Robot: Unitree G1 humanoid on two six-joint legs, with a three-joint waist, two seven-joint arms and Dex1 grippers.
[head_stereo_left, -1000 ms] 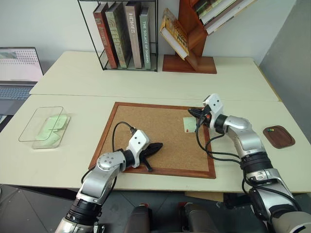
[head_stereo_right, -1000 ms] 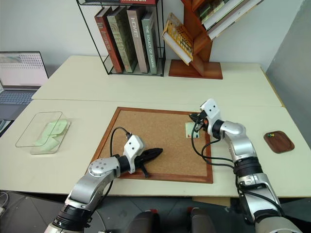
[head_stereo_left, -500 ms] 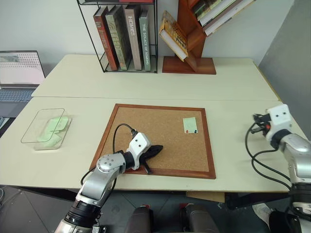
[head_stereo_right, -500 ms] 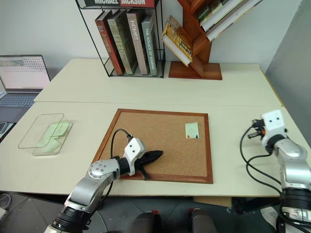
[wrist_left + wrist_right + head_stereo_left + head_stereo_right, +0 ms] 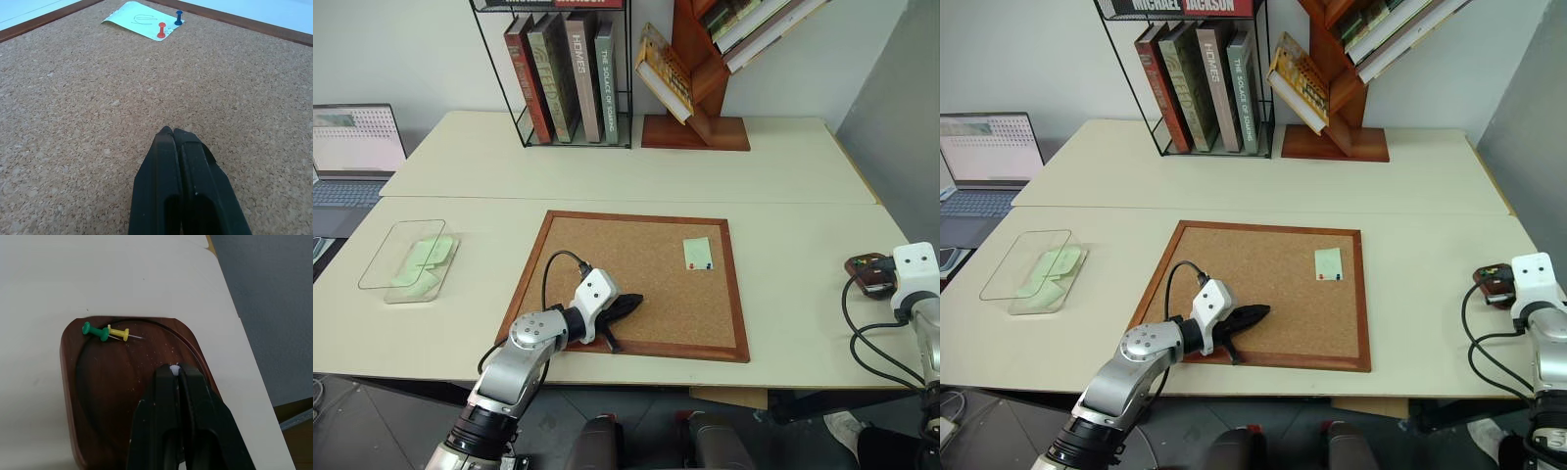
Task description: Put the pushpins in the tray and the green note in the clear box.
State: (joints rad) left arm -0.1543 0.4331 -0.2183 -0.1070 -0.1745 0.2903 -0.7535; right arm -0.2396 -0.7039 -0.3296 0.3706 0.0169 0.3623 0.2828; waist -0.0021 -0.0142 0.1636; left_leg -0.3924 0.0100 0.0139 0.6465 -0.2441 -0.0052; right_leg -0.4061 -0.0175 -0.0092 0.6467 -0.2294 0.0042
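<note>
Right tool over tray (pin-tipped)

Bare corkboard open to approach — two pushpins standing from the green note

Five pushpins, one pinned green note, one tray

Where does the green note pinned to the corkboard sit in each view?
Left eye view: green note in the corkboard's far right corner.
Right eye view: same corner, note.
Left wrist view: near the top edge, red pin and blue pin stuck in it.
Right wrist view: not in it.
Shared landmark: the corkboard's wooden frame.
</note>
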